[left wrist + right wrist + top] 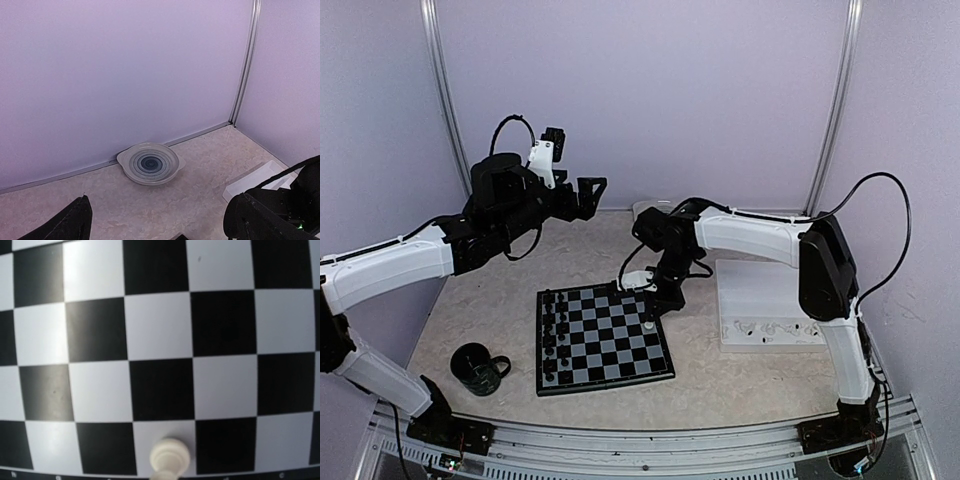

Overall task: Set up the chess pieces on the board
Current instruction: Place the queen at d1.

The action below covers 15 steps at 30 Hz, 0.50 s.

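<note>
Work on a chess set-up, seen from overhead: the board [603,340] lies at the centre of the bench [500,300], with black pieces [554,330] filling the two columns along its left side and a lone white piece [649,323] standing on a square at its right edge. The right fingers [667,292] hang low over the board's upper right corner, just above that piece in the frame. Their own camera looks straight down on the squares and catches the white piece at the bottom edge but not the fingers themselves, so it cannot be told whether they are apart, together, or touching the piece. The step in hand appears to be seating a white man on its home square. Done well, that likely means leaving it upright and centred in the square, parting the fingers only a little, and lifting straight up so the tiny piece is not tipped or dragged. The left fingers [67,225] are spread wide and hold nothing, raised at the upper left of the overhead frame and facing a striped bowl [149,163] by the back wall. Most white men are not yet on the board; a white tray [767,300] sits at right and a black mug [477,367] at lower left.
</note>
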Tool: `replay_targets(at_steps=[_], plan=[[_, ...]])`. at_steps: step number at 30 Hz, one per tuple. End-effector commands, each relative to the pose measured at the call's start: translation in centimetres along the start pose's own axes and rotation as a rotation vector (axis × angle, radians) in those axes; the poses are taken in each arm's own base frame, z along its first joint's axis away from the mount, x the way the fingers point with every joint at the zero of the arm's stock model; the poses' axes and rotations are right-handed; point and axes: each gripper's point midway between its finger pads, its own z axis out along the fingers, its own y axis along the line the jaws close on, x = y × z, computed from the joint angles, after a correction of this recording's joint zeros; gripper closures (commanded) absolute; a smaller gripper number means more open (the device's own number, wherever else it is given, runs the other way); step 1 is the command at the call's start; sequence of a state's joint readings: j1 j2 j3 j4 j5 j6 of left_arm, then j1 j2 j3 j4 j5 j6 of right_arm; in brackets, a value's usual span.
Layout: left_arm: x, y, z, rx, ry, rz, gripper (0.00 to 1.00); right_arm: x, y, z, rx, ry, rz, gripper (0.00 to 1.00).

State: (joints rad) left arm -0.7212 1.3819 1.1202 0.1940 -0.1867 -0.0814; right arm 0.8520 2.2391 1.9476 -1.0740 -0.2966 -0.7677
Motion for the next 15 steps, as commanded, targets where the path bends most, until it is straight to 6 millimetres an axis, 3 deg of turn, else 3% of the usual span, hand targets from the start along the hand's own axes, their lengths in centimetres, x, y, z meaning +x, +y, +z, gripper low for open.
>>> replay_targets(at_steps=[1,7,15], plan=[[-0.94,0.14,-0.56,0.01,-0.031,-0.009,0.01,0.2,0.71,0.99,-0.037,0.024,-0.017,1.0],[-0.93,0.09,-0.48,0.018,-0.03,-0.014,0.01,0.1,0.76,1.33,-0.046,0.018,-0.016,0.99],[-0.95,0.37,-0.38,0.025,-0.028,-0.026,0.01,0.11,0.93,1.53,-0.059,0.022,-0.024,0.88]])
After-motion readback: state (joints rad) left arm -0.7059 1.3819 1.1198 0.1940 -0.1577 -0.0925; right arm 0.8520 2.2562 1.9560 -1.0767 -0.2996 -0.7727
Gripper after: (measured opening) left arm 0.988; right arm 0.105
